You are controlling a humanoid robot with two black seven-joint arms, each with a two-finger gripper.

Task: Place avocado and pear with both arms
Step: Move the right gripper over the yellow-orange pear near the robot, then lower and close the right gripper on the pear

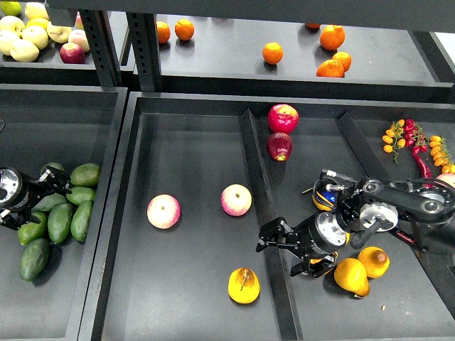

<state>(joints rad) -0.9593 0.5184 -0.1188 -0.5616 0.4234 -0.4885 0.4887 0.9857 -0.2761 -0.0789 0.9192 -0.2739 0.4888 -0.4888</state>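
The pear (244, 285), golden yellow with a brown streak, lies on the floor of the middle bin (192, 156) near its front. My right gripper (279, 250) hovers over the divider (266, 206), just up and right of the pear. It is open, empty and apart from the pear. The dark green avocado (34, 259) lies at the front of a pile of lighter avocados (71, 213) in the left bin. My left gripper (55, 188) sits at the top of that pile, dark against the fruit; its fingers cannot be told apart.
Two pink-and-yellow apples (164, 211) (236, 199) lie in the middle bin. Red apples (282, 118) and unstreaked yellow fruits (352, 275) lie in the right compartment. Chillies and small tomatoes (416, 142) are at far right. Oranges (331, 37) and pale apples (28, 35) are on the back shelf.
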